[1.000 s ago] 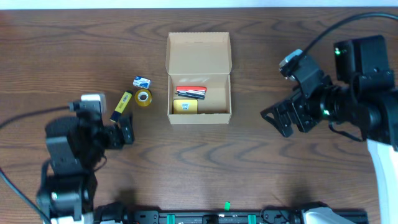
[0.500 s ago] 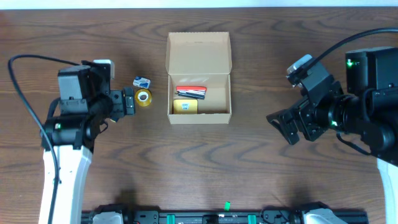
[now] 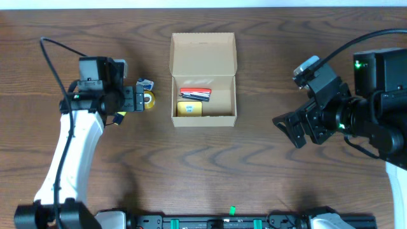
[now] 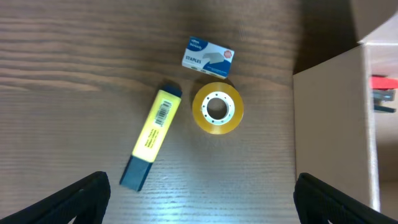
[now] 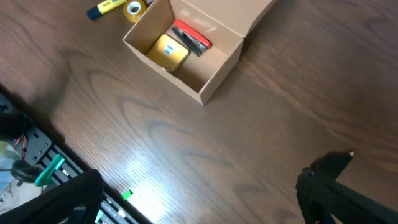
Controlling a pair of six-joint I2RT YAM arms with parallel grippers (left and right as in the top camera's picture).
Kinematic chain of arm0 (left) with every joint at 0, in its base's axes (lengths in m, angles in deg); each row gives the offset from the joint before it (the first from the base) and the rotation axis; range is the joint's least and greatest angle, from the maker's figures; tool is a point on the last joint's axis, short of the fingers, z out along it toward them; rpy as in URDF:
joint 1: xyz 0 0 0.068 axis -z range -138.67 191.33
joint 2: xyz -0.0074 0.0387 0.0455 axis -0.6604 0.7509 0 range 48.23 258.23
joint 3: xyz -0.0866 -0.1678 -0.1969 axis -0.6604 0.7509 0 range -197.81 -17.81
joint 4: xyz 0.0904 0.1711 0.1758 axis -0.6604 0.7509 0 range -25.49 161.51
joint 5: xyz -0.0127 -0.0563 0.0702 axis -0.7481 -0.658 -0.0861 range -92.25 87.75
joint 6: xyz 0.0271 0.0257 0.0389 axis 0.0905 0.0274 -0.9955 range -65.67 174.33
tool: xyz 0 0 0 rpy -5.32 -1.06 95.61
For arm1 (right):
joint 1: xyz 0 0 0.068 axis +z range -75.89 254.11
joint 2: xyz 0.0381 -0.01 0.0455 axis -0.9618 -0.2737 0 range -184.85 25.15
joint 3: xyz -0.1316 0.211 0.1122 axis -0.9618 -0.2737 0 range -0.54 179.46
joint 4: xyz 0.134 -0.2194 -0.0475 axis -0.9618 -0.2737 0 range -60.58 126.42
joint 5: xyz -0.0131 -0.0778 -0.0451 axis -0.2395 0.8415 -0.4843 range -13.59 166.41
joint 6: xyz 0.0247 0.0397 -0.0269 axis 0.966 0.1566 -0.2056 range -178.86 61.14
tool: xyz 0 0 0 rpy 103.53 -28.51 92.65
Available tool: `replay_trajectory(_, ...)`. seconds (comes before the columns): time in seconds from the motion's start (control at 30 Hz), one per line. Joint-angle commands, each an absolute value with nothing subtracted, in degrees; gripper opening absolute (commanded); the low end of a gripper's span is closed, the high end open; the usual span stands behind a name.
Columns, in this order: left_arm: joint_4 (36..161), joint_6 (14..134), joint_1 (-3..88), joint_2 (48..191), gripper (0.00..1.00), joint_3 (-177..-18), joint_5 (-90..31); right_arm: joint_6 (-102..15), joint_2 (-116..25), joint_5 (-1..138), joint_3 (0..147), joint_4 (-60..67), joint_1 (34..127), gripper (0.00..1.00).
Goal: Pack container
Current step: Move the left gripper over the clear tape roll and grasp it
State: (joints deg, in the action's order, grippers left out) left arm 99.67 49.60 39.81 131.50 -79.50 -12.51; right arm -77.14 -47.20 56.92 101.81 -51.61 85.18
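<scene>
The container (image 3: 203, 54) is a tan cardboard box with its flap lid open, at mid table. Inside lie a red-and-black item (image 3: 195, 94) and a small yellow square box (image 3: 189, 109). Left of it lie a yellow tape roll (image 4: 217, 108), a blue-and-white staples box (image 4: 208, 56) and a yellow highlighter (image 4: 151, 138) with a blue cap. My left gripper (image 4: 200, 180) hovers open above these items, nothing between its fingers. In the overhead view it (image 3: 135, 102) covers most of the highlighter. My right gripper (image 3: 287, 130) hangs open and empty, right of the container (image 5: 221, 71).
The container's side wall (image 4: 329, 118) stands just right of the tape roll. A black rail with green clips (image 5: 53, 171) runs along the table's front edge. Bare wood lies between the container and the right gripper (image 5: 199, 180).
My left arm has swung from the front left of the table up to the loose items beside the container. The right arm shifted slightly, then held still.
</scene>
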Motion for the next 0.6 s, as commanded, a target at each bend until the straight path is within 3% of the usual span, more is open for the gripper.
replay_trajectory(0.0, 98.3, 49.6, 41.3, 134.3, 0.95, -80.2, -12.7, -77.8, -47.2, 57.1, 101.9, -51.7, 85.4, 0.99)
replay_trajectory(0.3, 94.2, 51.2, 48.0, 142.2, 0.95, -80.2, -2.4, -77.8, -47.2, 57.1, 101.9, -51.7, 85.4, 0.99)
replay_trajectory(0.57, 91.0, 53.1, 48.6, 147.6, 0.96, -80.2, -1.8, -77.8, -47.2, 57.1, 101.9, -51.7, 85.4, 0.99)
